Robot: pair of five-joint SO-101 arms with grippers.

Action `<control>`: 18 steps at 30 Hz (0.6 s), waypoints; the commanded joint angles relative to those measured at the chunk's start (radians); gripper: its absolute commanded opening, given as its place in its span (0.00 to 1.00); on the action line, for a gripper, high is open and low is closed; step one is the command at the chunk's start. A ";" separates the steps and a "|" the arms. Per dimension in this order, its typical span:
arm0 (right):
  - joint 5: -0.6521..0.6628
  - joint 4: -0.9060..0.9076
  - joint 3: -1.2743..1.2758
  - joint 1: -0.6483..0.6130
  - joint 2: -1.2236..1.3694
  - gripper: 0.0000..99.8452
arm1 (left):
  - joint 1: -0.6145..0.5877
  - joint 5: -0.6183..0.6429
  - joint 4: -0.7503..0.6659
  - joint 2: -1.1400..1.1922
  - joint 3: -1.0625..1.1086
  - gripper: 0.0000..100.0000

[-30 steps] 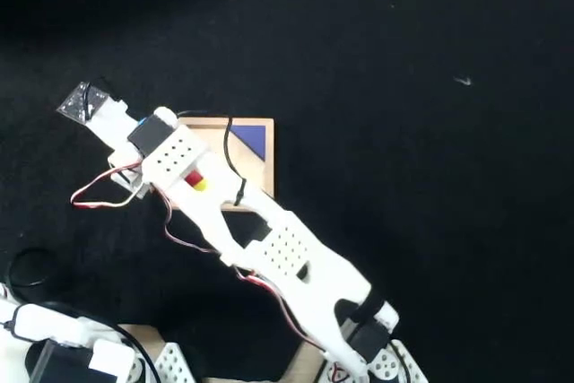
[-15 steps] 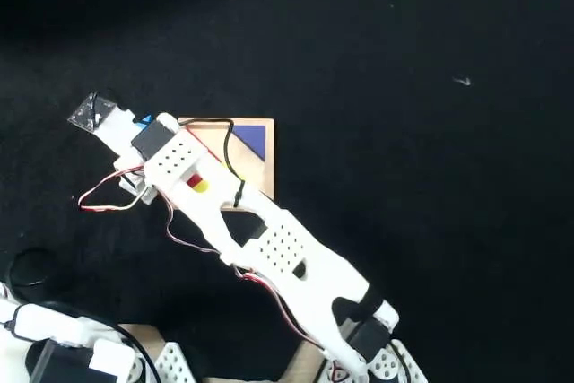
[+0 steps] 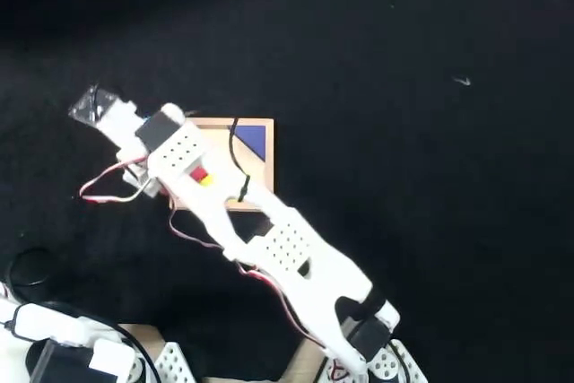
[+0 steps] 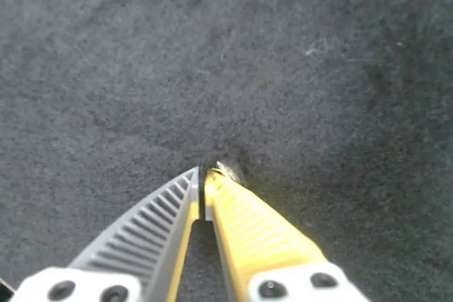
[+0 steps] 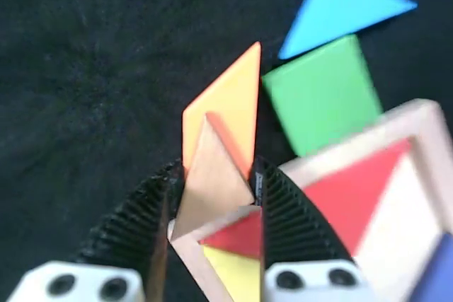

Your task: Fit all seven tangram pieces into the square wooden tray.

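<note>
A: Right gripper (image 5: 212,171) looks clamped on a pale tan wooden triangle (image 5: 209,189), w/ the ribbed jaws pressing its two slanted edges. Risky?

B: Prob, yes. Biggest thing first: the black cloth table (image 3: 404,132) is no issue. The square wooden tray (image 5: 368,139) lies under that arm, one corner right below the jaws. If the triangle goes down there, it could land on the rim and sit propped, not flat.

A: What's in the tray already?

B: Big red triangle (image 5: 350,185) against the wall, a navy blue piece (image 3: 251,139), and a yellow piece (image 5: 233,277) at the near corner. There's a pale patch btw them, floor or piece, can't tell. A tilted drop could ride up on the red one.

A: And the loose ones?

B: Green square (image 5: 322,97) is just outside the tray wall. The orange parallelogram (image 5: 230,100) is beside it, partly behind the held triangle, and the light blue triangle (image 5: 343,5) is beyond the green. They're all close together, so a low sweep w/ the jaws could shove them around.

A: Smallest worry?

B: The grip itself. W/ slanted edges the triangle could twist or squirt out. Left gripper (image 4: 203,175) is no help, pinched nearly together w/ nothing in it, over bare cloth.
</note>
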 commanded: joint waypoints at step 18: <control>0.077 0.115 -0.030 0.041 -0.159 0.06 | 0.015 0.011 -0.021 -0.006 0.002 0.03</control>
